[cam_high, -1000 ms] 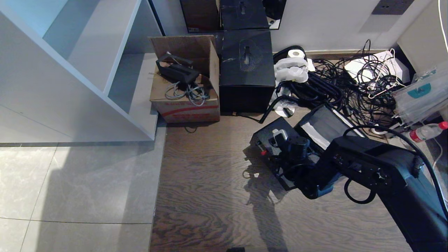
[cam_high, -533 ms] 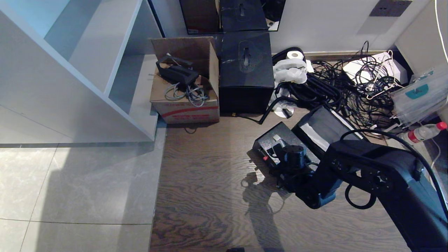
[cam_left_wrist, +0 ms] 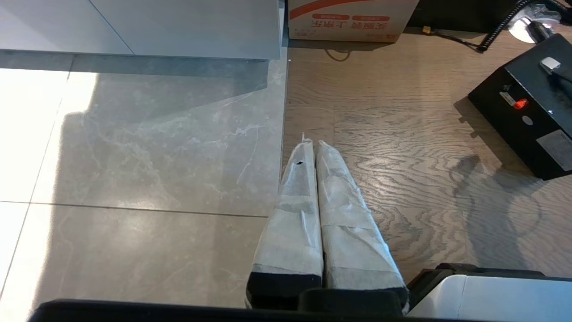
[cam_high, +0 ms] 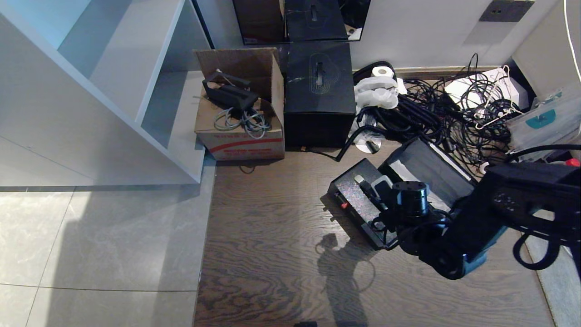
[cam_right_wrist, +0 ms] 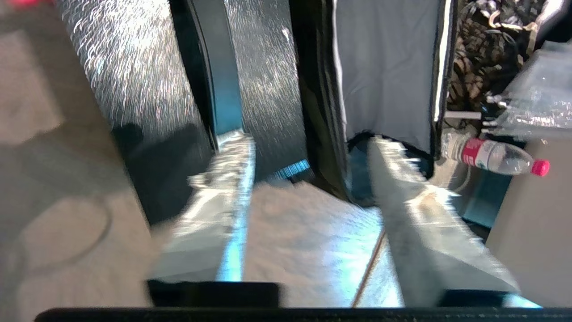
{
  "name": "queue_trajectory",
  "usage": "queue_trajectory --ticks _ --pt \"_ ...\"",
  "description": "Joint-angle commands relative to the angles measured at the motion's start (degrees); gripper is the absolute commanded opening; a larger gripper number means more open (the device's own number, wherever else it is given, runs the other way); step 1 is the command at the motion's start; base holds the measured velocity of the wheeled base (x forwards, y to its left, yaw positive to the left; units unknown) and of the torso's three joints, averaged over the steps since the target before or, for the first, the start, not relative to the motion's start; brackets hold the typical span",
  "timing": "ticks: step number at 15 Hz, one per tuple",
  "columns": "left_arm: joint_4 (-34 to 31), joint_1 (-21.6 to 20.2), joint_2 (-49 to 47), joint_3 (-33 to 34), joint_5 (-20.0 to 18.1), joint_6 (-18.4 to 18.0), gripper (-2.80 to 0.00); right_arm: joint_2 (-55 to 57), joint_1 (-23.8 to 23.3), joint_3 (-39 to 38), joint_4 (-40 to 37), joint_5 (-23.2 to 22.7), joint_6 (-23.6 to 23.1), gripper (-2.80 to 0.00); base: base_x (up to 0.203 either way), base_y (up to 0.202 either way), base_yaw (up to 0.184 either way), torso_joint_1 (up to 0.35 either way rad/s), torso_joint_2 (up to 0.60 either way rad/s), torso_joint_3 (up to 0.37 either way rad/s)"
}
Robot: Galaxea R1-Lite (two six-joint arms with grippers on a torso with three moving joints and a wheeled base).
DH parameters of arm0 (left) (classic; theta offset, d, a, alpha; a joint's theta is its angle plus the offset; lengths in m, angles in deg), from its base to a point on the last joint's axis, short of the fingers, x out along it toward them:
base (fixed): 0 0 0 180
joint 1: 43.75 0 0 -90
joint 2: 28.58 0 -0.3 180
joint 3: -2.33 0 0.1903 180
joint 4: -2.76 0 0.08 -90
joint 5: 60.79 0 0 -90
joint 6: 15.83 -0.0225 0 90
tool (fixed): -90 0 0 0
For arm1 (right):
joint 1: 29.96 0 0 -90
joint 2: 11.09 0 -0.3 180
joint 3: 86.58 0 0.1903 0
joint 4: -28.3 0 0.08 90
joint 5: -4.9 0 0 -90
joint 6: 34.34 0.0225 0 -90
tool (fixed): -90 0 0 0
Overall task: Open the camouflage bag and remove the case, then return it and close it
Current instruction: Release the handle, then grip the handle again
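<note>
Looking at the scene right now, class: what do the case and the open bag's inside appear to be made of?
The case looks like hard plastic or coated board with a glittery black finish; its top sparkles in speckles. The camouflage bag seems lined in soft grey fabric, matte and slightly creased.

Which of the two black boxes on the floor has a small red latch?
The flat, glittery case lying on the wooden floor beside the open bag. The taller plain black cube box against the wall shows only an engraved oval pattern on top.
</note>
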Motion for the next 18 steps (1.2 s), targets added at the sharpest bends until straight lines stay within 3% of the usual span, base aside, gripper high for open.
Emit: queue_trajectory --ticks 1,8,11,13,14,15,16,18 --pt "0.01 0.06 0.11 0.00 0.02 0.01 -2.80 -15.01 -1.39 -9.01 -1.76 -2.48 -0.32 -2.80 0.000 0.000 0.000 0.000 0.00 0.000" --pt "0.01 -0.02 0.11 0.00 0.02 0.01 -2.80 -57.70 -2.50 -31.57 -18.97 -9.48 1.22 -2.80 0.000 0.000 0.000 0.000 0.00 0.000" --pt "0.01 0.06 0.11 0.00 0.02 0.01 -2.80 -78.65 -3.48 -37.85 -27.39 -10.95 8.42 -2.80 0.000 0.000 0.000 0.000 0.00 0.000" --pt "0.01 0.06 0.02 0.00 0.02 0.01 -2.80 -90.68 -7.09 -43.79 -31.48 -12.36 14.22 -2.80 0.000 0.000 0.000 0.000 0.00 0.000" --pt "0.01 0.06 0.02 0.00 0.02 0.01 -2.80 -94.93 -9.59 -46.22 -33.58 -14.27 17.95 -2.80 0.000 0.000 0.000 0.000 0.00 0.000" --pt "0.01 0.06 0.02 0.00 0.02 0.01 -2.80 -97.62 -13.46 -47.63 -35.43 -19.31 20.50 -2.80 0.000 0.000 0.000 0.000 0.00 0.000" --pt "0.01 0.06 0.02 0.00 0.02 0.01 -2.80 -100.54 -16.33 -48.37 -37.91 -26.47 21.89 -2.80 0.000 0.000 0.000 0.000 0.00 0.000" --pt "0.01 0.06 0.02 0.00 0.02 0.01 -2.80 -107.79 -19.83 -48.91 -43.72 -33.49 23.13 -2.80 0.000 0.000 0.000 0.000 0.00 0.000"
